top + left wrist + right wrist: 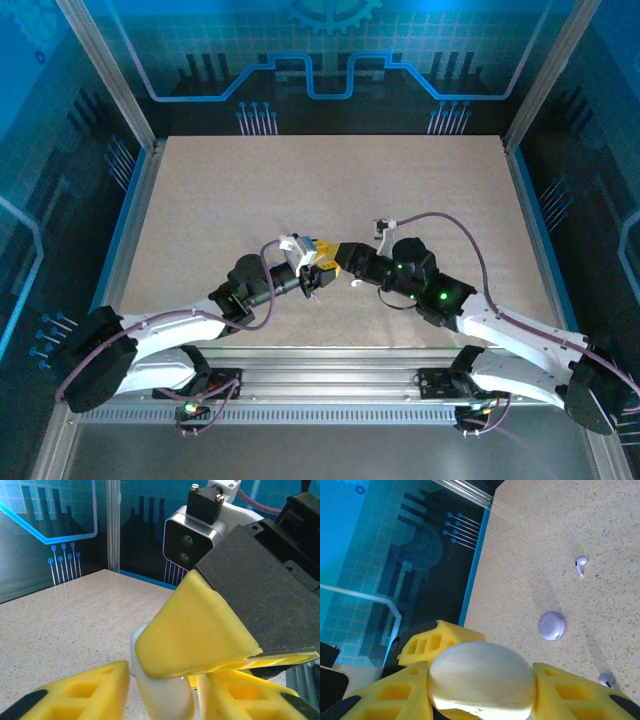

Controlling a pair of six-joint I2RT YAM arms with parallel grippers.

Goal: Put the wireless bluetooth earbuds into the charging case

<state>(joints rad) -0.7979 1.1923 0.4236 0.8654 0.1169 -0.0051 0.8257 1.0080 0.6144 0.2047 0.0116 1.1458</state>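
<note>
A white round charging case (482, 677) is held above the table where both grippers meet. My right gripper (480, 672) is shut on it, one yellow finger on each side. In the left wrist view the same case (165, 695) stands edge-on in my left gripper (162, 680), whose fingers are still open around it, while a right finger (195, 630) covers its top. A lavender round case (551, 625) lies closed on the table. One lavender earbud (580, 565) lies beyond it, and another small bud (606, 680) lies nearer. The grippers meet at mid-table, left (316, 272) and right (345, 262).
The speckled beige table (330, 190) stretches open behind the grippers. A metal frame post (110, 75) and blue printed walls close it in. The right wrist camera (190, 540) sits close in front of the left wrist.
</note>
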